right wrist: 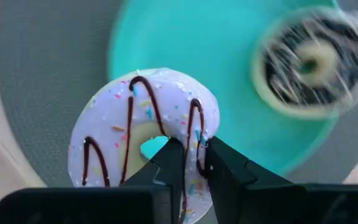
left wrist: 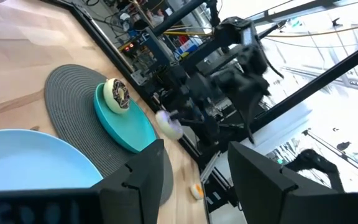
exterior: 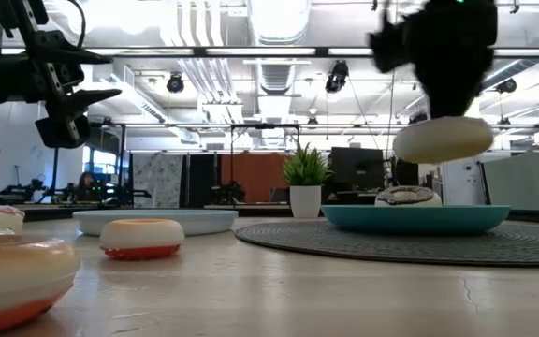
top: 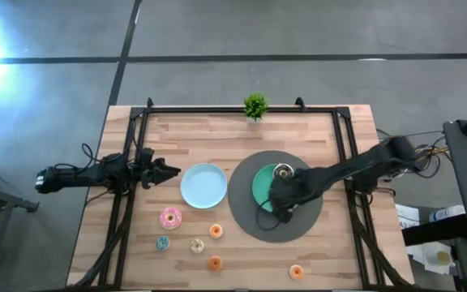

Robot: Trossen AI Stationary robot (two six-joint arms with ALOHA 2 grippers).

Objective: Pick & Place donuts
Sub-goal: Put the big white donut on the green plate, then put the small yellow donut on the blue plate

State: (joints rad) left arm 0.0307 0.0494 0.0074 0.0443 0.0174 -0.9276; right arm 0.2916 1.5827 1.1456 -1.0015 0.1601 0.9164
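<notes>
My right gripper [top: 280,203] hangs over the green plate [top: 259,182] on the round grey mat [top: 250,215], shut on a lilac-white sprinkled donut with chocolate stripes [right wrist: 123,137]. In the low view this donut [exterior: 443,139] floats above the plate [exterior: 410,217]. A dark chocolate donut [top: 282,170] lies flat on the plate. My left gripper [top: 169,172] waits open, raised at the left edge of the light-blue plate [top: 203,185]. Pink [top: 170,217], teal [top: 163,242], cream [top: 197,245] and orange [top: 216,231] donuts lie on the wood. My right gripper pinches the ring of the lilac-white donut [right wrist: 194,146], one finger [right wrist: 166,165] in the hole and the other [right wrist: 225,171] outside the rim. The fingers come from above, pointing down. The donut is lifted clear of the plate, frosting up, roughly level.
Two more orange donuts [top: 215,263] [top: 296,272] lie near the table's near edge. A small potted plant [top: 255,105] stands at the far edge. Black frame rails [top: 140,154] run along the left and right sides. The light-blue plate holds nothing.
</notes>
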